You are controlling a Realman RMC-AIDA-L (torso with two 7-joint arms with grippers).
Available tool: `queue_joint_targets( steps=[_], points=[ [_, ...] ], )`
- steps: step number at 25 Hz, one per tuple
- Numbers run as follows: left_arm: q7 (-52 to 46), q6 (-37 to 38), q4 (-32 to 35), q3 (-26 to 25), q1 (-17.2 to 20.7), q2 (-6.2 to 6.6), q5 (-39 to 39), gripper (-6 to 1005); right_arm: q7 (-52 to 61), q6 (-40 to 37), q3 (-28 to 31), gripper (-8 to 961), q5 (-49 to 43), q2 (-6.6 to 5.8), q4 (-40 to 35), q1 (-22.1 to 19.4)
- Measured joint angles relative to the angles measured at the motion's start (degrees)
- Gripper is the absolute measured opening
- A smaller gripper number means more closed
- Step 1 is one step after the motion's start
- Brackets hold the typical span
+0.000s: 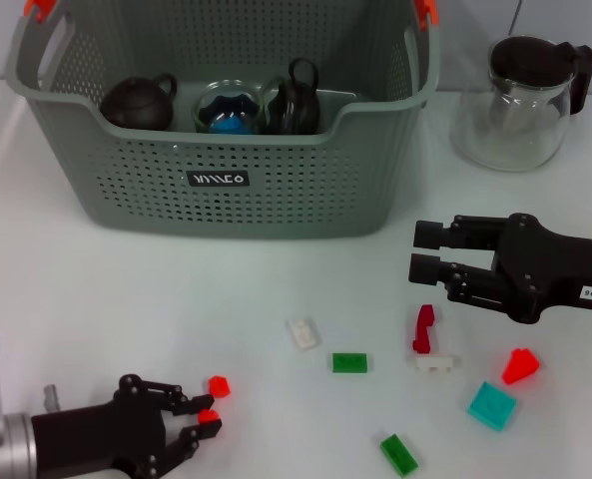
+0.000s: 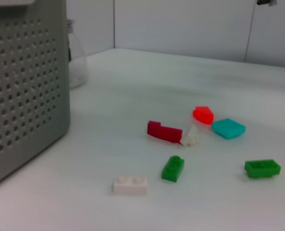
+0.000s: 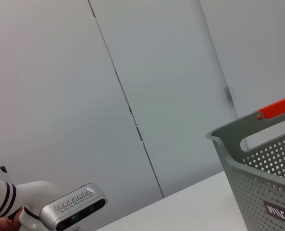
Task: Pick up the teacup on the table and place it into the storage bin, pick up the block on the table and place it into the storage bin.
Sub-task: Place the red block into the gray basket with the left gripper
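Note:
The grey-green storage bin (image 1: 226, 190) stands at the back of the table; its wall also shows in the left wrist view (image 2: 22, 96) and its rim in the right wrist view (image 3: 262, 163). Inside it are a dark teapot (image 1: 136, 103), a glass cup (image 1: 231, 110) and a dark handled teacup (image 1: 294, 100). No teacup is on the table. My left gripper (image 1: 208, 409) is low at the front left, closed on a small red block (image 1: 219, 386) at its fingertips. My right gripper (image 1: 420, 251) hovers open to the right of the bin, holding nothing.
Loose blocks lie front right: white (image 1: 302, 332), green (image 1: 349, 362), dark red (image 1: 424, 329), red (image 1: 520, 366), teal (image 1: 492, 405) and green (image 1: 399, 454). A glass pitcher (image 1: 520, 100) with a black lid stands back right.

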Motion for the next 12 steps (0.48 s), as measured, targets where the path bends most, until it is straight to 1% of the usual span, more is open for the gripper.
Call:
queue_joint_targets(
  steps=[3,5,9,12],
  points=[
    [-1.42,2.18,1.34,-1.86,0.12,0.16,0.01,212,0.00,-0.05,0.00,493,0.04,0.01,0.00,0.00],
    [-2.15,5.71,2.22,-4.96,0.09,0.56,-0.05,217,0.00,-0.05,0.00,493,0.06,-0.02,0.00,-0.03],
    [-4.21,15.74,2.35,-14.24,-1.30,2.63,-0.10,228,0.00,0.16,0.00,493,0.03,-0.07,0.00,-0.02],
    [-7.98,21.06,2.37,-19.65,-3.07,4.06,-0.15,237,-0.03,0.32,0.00,493,0.02,-0.06,0.00,0.01]
  ],
)
